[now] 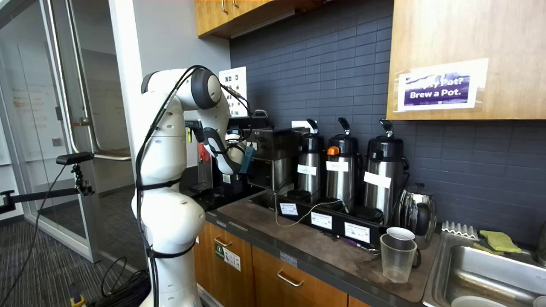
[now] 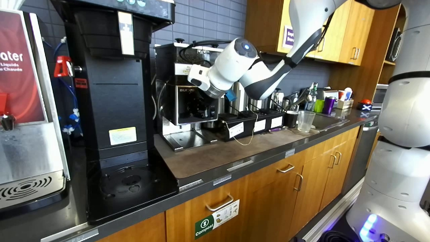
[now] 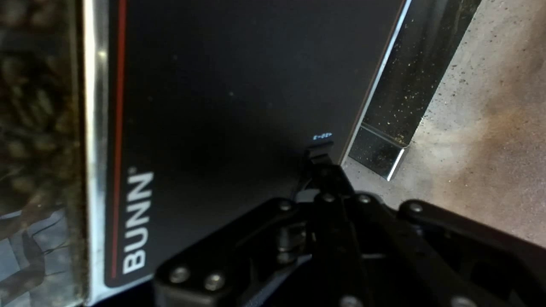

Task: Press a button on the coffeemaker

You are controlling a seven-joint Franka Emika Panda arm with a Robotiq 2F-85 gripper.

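Note:
The coffeemaker (image 2: pixel 191 109) is a boxy machine with a black front panel marked BUNN and steel sides. It stands on the counter beside the pump pots. It also shows in an exterior view (image 1: pixel 261 172), partly behind the arm. In the wrist view its glossy black panel (image 3: pixel 230 106) fills much of the picture. My gripper (image 3: pixel 325 167) has its fingers shut together with nothing between them. The tips are at the panel's lower corner, close to small pale lettering (image 3: pixel 322 136). I cannot tell whether they touch it. The fingertips are hard to make out in both exterior views.
Several pump pots (image 1: pixel 343 179) stand right beside the coffeemaker, behind a black organizer (image 2: pixel 235 129). A taller black brewer (image 2: pixel 114 90) and a red-fronted hot water dispenser (image 2: pixel 20 77) stand on its other side. A clear pitcher (image 1: pixel 396 260) stands near the sink (image 1: pixel 490 281).

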